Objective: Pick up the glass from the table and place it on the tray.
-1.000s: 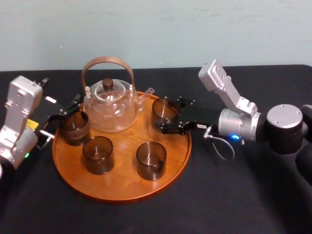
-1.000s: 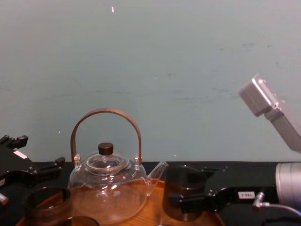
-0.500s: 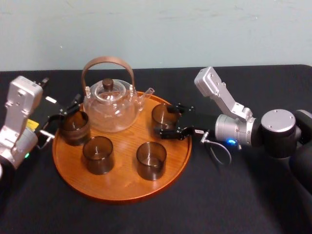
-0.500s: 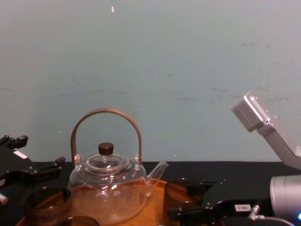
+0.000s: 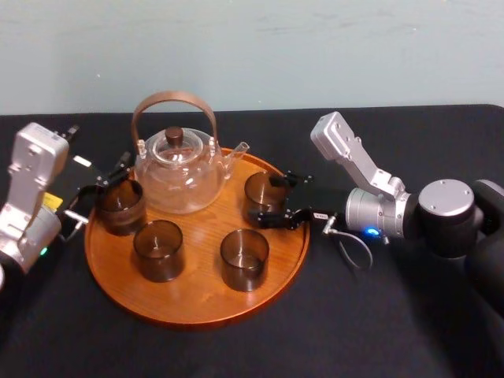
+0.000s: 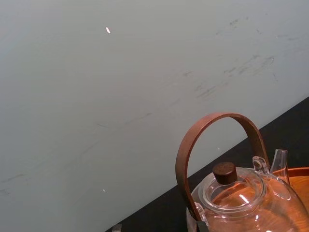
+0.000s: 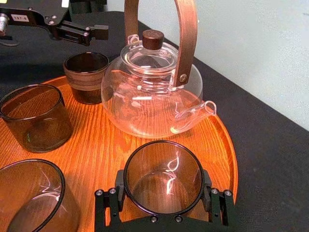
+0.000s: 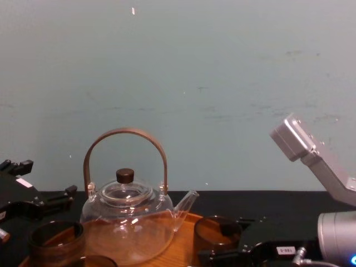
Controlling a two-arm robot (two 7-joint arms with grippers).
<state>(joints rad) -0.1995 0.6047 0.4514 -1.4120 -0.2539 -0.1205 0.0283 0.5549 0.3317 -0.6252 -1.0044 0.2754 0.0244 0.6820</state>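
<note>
- The right gripper (image 5: pixel 266 201) reaches over the tray (image 5: pixel 197 291) from the right, its jaws pinching the glass (image 7: pixel 163 179), one pad on each side of the wall.
- The glass stands upright between those jaws, with its base on the tray's wood.
- Just beyond the jaws' tips sits the teapot (image 5: pixel 177 169), its spout pointing toward the held glass and close to it without touching.
- The left gripper (image 5: pixel 104 189) hangs at the tray's left edge with jaws spread.
- A second glass (image 5: pixel 120 206) stands on the tray right beside the left jaws.
- A third glass (image 5: pixel 158 250) and a fourth glass (image 5: pixel 244 258) stand apart from both sets of jaws, nearer the robot.
- The tray rests on the black desk (image 5: pixel 378 315).
</note>
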